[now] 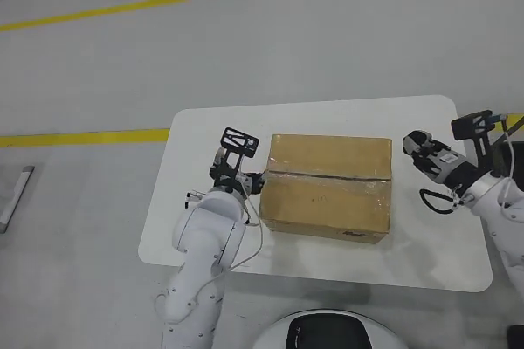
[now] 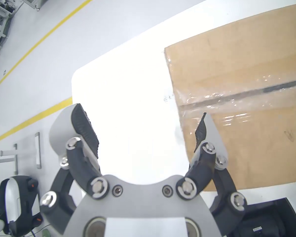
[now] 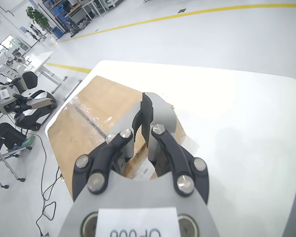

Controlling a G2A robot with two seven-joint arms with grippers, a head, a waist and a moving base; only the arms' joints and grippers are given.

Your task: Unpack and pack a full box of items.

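A brown cardboard box (image 1: 330, 185), its top seam sealed with clear tape, lies flat in the middle of the white table (image 1: 419, 253). My left gripper (image 1: 242, 145) hovers at the box's left end, level with the taped seam. In the left wrist view this left gripper (image 2: 143, 127) is open: one fingertip (image 2: 202, 128) is over the box (image 2: 241, 80) edge, the other over bare table. My right gripper (image 1: 417, 144) is off the box's right end, apart from it. In the right wrist view the right gripper (image 3: 144, 114) is shut with nothing in it, above the box (image 3: 93, 102).
The table's rounded edges (image 1: 183, 122) lie close behind and to the left of the box. Bare table surface (image 1: 437, 209) stretches to the right of the box and along the front. A grey bar (image 1: 13, 199) lies on the floor far left.
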